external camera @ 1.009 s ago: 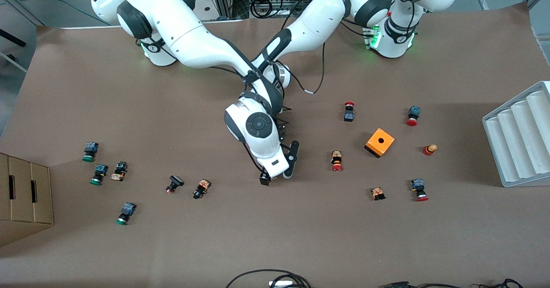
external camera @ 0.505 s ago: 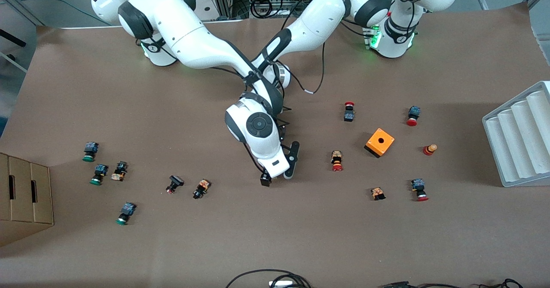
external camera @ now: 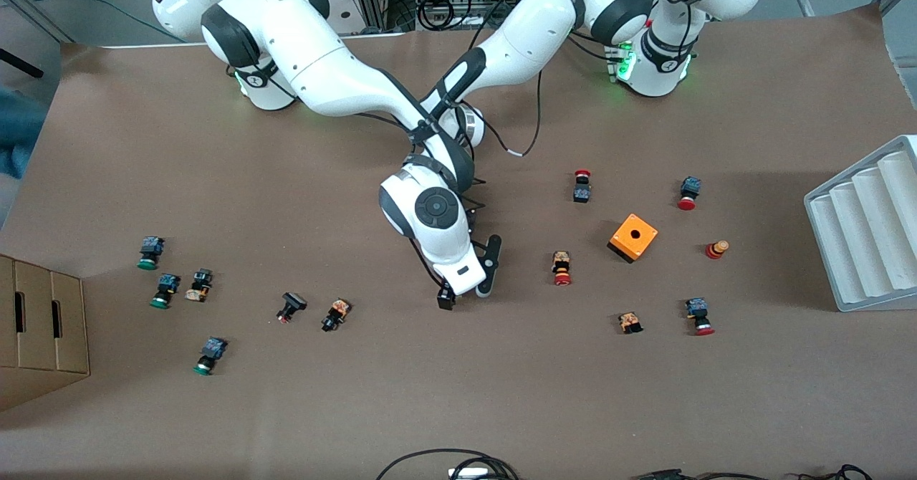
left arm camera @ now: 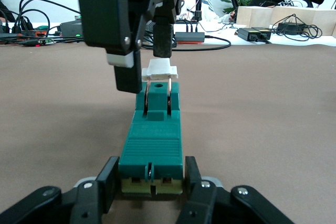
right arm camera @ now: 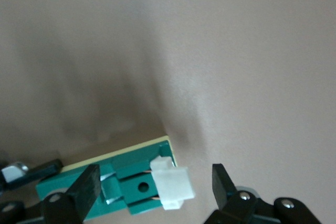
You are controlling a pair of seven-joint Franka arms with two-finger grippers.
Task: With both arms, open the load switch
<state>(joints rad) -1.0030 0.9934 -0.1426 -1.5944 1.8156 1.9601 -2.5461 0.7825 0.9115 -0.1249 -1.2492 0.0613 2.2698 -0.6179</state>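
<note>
The load switch (left arm camera: 152, 140) is a narrow green block lying on the brown table near its middle. My left gripper (left arm camera: 151, 179) is shut on one end of it, a finger on each side. At the other end a white sliding piece (left arm camera: 159, 70) sticks out on two thin metal pins. My right gripper (right arm camera: 155, 184) hangs open over that end, its fingers (right arm camera: 220, 182) standing apart on either side of the white piece (right arm camera: 172, 182) without touching it. In the front view the right gripper (external camera: 466, 294) and its wrist hide the switch and the left gripper.
An orange box with a hole (external camera: 633, 237) and red-capped push buttons (external camera: 562, 268) lie toward the left arm's end. Green-capped buttons (external camera: 164, 290) and a cardboard box (external camera: 39, 329) are toward the right arm's end. A grey ridged tray (external camera: 870, 229) stands at the table's edge.
The right arm's wrist has drifted slightly toward the left arm's end. Both grippers keep the same opening.
</note>
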